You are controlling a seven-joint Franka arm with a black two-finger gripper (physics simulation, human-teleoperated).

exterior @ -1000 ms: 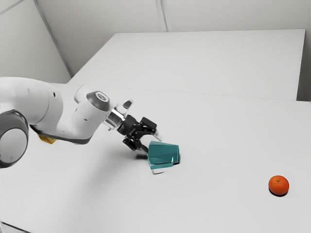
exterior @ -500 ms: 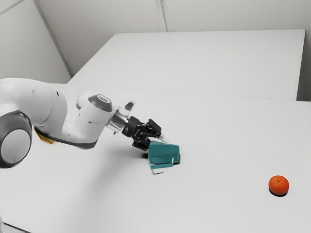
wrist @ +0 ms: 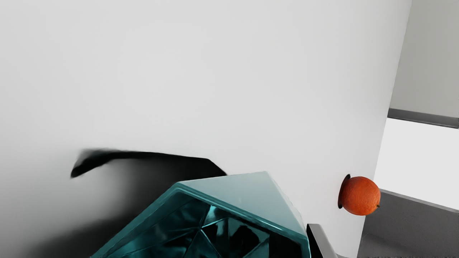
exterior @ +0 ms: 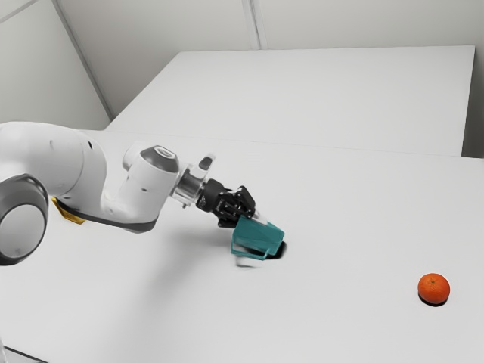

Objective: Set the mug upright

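Righting the mug (exterior: 258, 236) looks to be the step in hand, at its early, delicate part: the gripper (exterior: 252, 219) is right at the mug, which leans well over with its mouth toward the hand. The mug is on or just above the table (exterior: 363, 219), well in from the far edge; a dark shadow beside it suggests that part of it is raised, though I cannot tell how much of it bears on the surface. Whether the jaws are clenched on it or released, I cannot tell. The orange (exterior: 433, 289) sits well apart, toward the exterior view's right.

Next, a secure hold should be made sure of, then the mug turned slowly until its mouth faces up and its base sits flat. Hurrying that turn could let it slip or roll onto its handle.
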